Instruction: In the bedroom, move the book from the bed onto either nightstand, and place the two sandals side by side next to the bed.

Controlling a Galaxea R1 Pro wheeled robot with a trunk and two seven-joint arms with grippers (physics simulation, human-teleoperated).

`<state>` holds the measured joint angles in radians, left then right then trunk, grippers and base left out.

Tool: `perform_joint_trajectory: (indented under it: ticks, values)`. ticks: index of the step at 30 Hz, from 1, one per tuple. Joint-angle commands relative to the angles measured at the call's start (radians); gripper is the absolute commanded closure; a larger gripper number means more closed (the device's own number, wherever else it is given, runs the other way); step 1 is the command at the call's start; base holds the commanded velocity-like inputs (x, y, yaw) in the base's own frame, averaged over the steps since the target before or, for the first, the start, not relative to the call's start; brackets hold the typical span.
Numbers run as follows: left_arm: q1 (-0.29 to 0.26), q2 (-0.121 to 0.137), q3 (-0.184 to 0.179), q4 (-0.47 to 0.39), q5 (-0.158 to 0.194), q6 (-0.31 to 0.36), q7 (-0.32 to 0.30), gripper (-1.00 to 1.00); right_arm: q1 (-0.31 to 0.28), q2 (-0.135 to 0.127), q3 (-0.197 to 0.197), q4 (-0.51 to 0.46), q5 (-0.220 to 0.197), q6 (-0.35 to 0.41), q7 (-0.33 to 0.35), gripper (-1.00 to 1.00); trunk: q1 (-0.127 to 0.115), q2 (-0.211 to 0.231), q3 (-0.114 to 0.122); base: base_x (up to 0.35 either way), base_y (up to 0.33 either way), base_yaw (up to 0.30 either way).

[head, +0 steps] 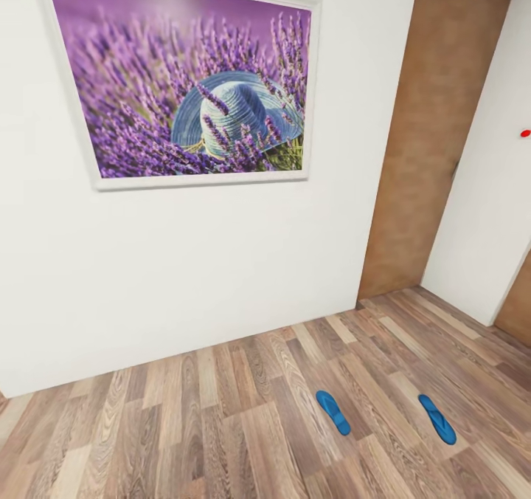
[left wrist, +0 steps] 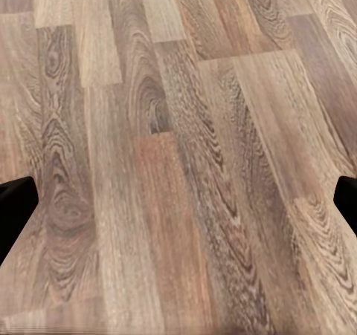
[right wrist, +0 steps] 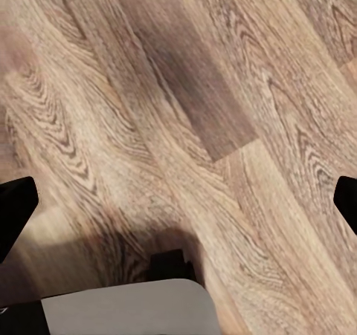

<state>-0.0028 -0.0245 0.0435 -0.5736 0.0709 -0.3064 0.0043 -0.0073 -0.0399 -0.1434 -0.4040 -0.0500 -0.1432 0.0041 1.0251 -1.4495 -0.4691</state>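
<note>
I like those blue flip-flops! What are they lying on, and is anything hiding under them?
Both sandals, one and the other, lie flat and apart on the brown wood-plank floor. Planks show all round them; whatever is directly under their soles is covered.

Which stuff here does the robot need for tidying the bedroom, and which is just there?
Needed for the job:
- near blue sandal, flat on the wood floor
- far blue sandal, lying apart from the first, not side by side yet

Just there:
- lavender picture on the white wall
- brown wooden door
- small red dot on the side wall
</note>
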Motion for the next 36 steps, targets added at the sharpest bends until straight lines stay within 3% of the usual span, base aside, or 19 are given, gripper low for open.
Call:
perform_joint_trajectory:
  ticks: [1, 36]
  values:
    - [0.0, 0.0, 0.001, 0.0, 0.007, -0.002, -0.001, -1.0, 0.0, 0.0, -0.001, 0.001, -0.005, -0.004, 0.0, -1.0, 0.0, 0.0, -0.001, 0.0, 0.0, 0.265]
    - [0.0, -0.001, -0.001, 0.0, 0.007, -0.002, -0.001, -1.0, 0.0, 0.0, -0.001, 0.001, -0.005, -0.003, 0.0, -1.0, 0.0, 0.0, -0.005, 0.0, 0.0, 0.29]
